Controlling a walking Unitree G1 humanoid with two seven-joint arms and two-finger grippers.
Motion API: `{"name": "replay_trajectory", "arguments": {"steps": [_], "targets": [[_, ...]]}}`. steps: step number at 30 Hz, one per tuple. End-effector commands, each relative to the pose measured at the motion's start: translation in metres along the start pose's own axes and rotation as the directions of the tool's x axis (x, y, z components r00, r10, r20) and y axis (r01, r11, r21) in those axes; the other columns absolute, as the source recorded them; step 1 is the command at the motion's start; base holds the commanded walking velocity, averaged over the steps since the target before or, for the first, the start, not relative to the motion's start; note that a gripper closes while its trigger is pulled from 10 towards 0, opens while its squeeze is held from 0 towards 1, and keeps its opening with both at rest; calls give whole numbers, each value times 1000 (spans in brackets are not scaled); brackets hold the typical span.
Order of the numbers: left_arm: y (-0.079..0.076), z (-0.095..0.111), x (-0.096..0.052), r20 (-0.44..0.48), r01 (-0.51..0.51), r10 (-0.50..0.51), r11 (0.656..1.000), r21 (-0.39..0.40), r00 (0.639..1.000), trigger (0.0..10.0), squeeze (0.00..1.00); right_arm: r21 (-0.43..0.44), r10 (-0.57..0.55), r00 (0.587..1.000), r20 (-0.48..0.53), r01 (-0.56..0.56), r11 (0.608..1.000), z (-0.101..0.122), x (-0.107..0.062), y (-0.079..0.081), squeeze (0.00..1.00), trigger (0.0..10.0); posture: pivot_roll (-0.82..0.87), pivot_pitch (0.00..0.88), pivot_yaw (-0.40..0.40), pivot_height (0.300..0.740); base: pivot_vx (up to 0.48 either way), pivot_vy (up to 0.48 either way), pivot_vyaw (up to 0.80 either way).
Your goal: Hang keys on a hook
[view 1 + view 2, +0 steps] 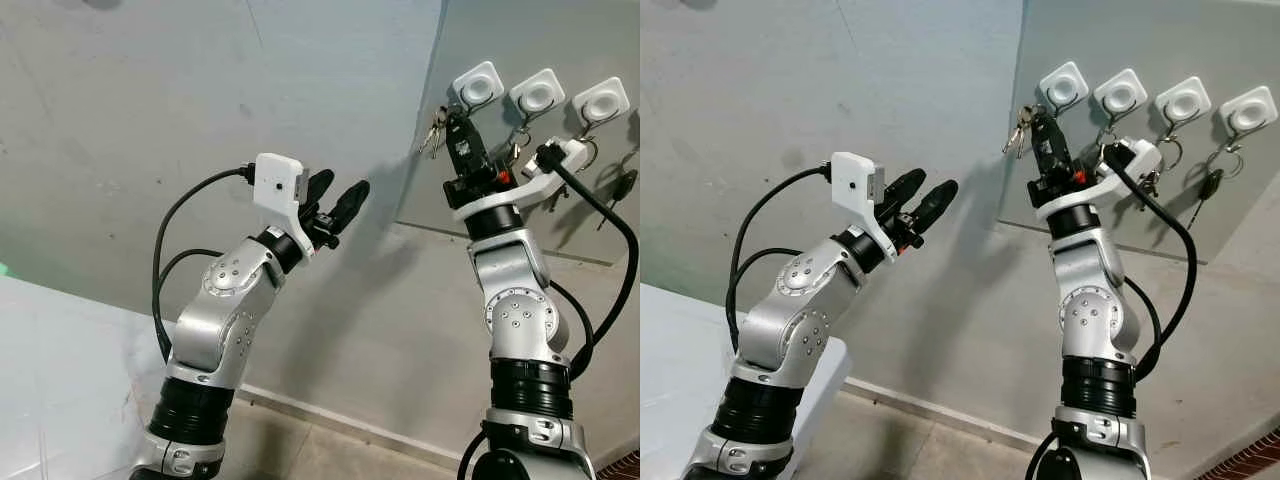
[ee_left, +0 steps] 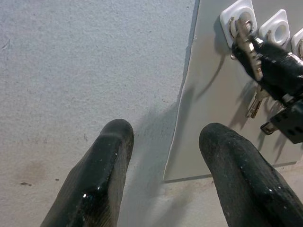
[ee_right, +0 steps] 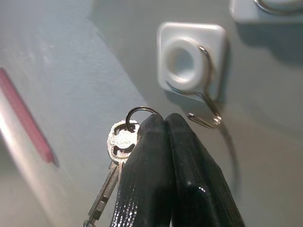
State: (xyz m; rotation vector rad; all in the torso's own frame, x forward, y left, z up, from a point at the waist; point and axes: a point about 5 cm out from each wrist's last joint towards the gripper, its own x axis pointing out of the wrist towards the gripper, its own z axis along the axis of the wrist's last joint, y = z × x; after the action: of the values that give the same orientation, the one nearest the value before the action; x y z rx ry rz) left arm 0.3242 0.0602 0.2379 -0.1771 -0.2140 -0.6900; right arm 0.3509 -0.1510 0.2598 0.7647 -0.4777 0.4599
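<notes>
My right gripper pinches the keys by their ring, beside my fingertips; the hook sits just beyond them. I should tilt the ring over its upturned tip. My left gripper is spread, empty.

- I see the silver metal keys on their ring.
- White square plastic hook, wire silver.
- My right gripper: black fingers.
- Grey wall panel.
</notes>
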Motion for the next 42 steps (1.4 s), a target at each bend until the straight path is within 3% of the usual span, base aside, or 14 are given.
{"name": "replay_trajectory", "arguments": {"steps": [1,15,19,30,42], "targets": [[-2,7,2,18,8,-9,1000,10,1000,10000,0,3,2,1000,23,-2,1000,7,6,2,0,10000,-4,27,18,740,0,0,0],[-3,7,1,18,5,-5,1000,6,1000,10000,0,10,-76,997,10,76,997,6,7,-6,0,10000,-5,31,16,740,0,0,0],[-2,7,2,19,3,-3,1000,6,1000,10000,0,-30,-16,1000,6,16,999,3,3,-2,0,10000,-6,32,17,740,0,0,0],[-2,7,1,21,-2,2,1000,6,1000,10000,0,1,75,996,-51,-75,997,-6,-1,7,0,10000,-5,36,17,740,0,0,0],[-2,7,1,23,-4,3,1000,5,1000,10000,0,-5,90,995,-41,-91,996,-5,-8,7,0,10000,-5,38,17,740,0,0,0]]}}
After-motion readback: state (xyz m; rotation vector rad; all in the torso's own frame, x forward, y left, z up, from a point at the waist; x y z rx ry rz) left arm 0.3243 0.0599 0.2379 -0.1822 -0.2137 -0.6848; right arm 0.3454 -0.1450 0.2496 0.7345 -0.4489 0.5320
